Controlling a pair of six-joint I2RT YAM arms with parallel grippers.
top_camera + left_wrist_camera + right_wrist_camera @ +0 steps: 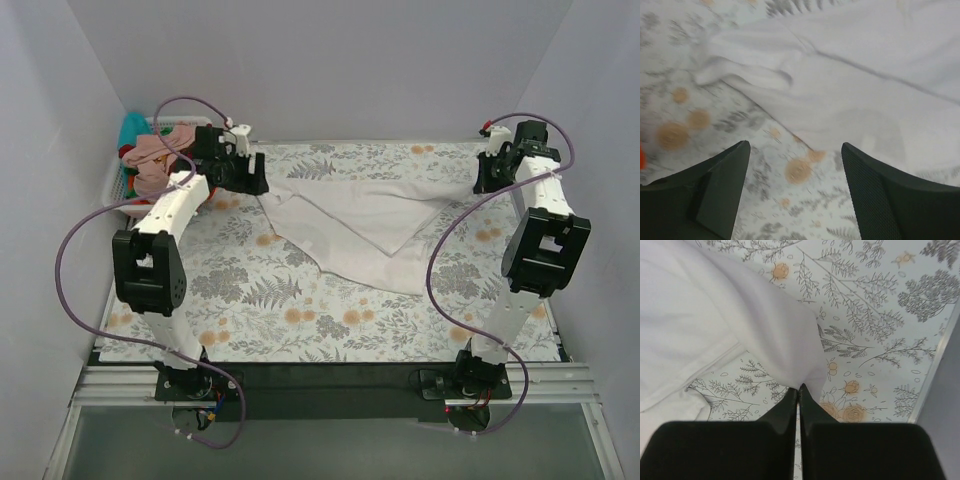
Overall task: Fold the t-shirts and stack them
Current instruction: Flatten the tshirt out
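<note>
A white lattice basket [116,186] sits in the far-left corner of the table [300,312]. Crumpled shirts are heaped in it, with a pink shirt [152,150] on top and a teal shirt [133,126] behind it against the wall.

Just right of the basket, near the far edge, the left gripper [250,180] hangs over the flowered table cover. In the left wrist view the left gripper [794,150] has its jaws spread wide with nothing between them. Only bare flowered cover lies under the gap. The nearest edge of the white t-shirt [865,90] lies just beyond the fingertips, not touching them. That view is blurred, so the bunched fold at the cloth's left end cannot be read further.

The white t-shirt [350,225] lies along the far half of the table. Its long axis runs left to right, parallel to the far edge, from beside the left gripper to the far-right corner. Its upper edge is drawn fairly straight. Below that it narrows into a loose triangle that points toward the near edge, right of centre, with a folded layer on top.

At the far-right corner, the right gripper [484,182] meets the shirt's right end. In the right wrist view the right gripper [799,388] has its fingers pressed together on a corner of the white t-shirt [700,305]. The cloth rises from the table into the pinch.
</note>
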